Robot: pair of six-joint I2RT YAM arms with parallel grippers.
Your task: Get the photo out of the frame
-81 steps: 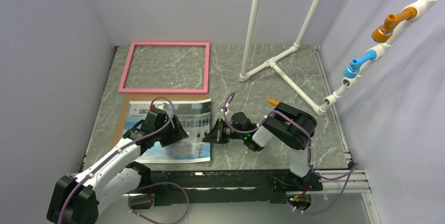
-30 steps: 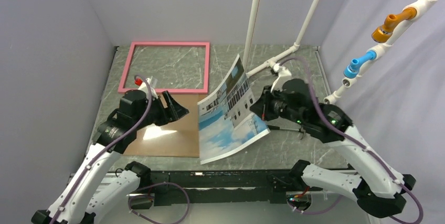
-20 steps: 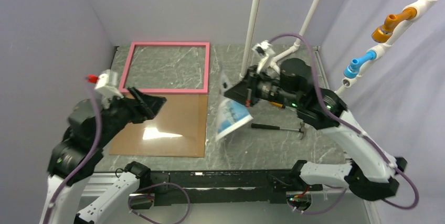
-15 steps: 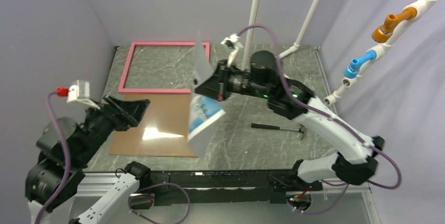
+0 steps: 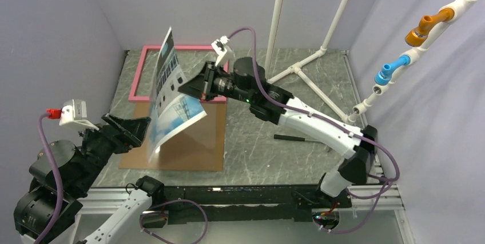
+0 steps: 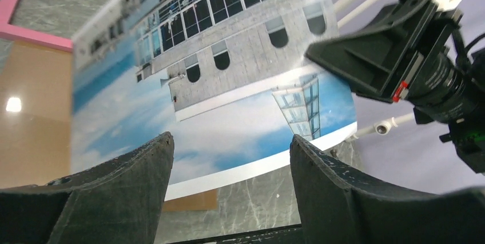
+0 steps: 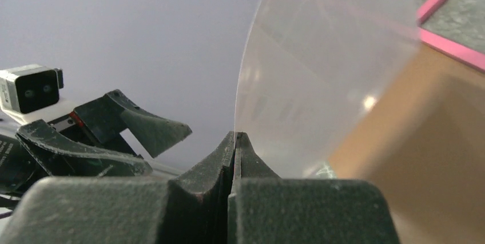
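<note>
Top view: the right arm reaches across the grey marbled surface [image 5: 274, 158] to its left half. The right fingers [image 5: 184, 88] are pressed together on one edge of the large rectangular photo print [image 5: 171, 101], which shows a white windowed structure under a blue cloudy sky. We see the print held in the air, bowed and standing steeply. It hangs above the plain brown backing board [image 5: 194, 147] and is clear of the thin pink rectangular frame [image 5: 136, 78], which lies flat at the far left of the surface.

Left wrist view: the left fingers [image 6: 131, 181] stand wide apart and grip nothing. The print [image 6: 217, 95] faces them, and we cannot tell whether it touches them. The board [image 6: 23, 135] and a corner of the frame [image 6: 34, 35] show behind.

Right wrist view: the right fingers [image 7: 234, 136] meet on the print's pale reverse [image 7: 320, 72]. The frame [image 7: 452, 41] and board [image 7: 434, 141] lie beyond.

A dark slim tool handle [image 5: 294, 139] lies to the right, near a white pipe stand [image 5: 294, 70].
</note>
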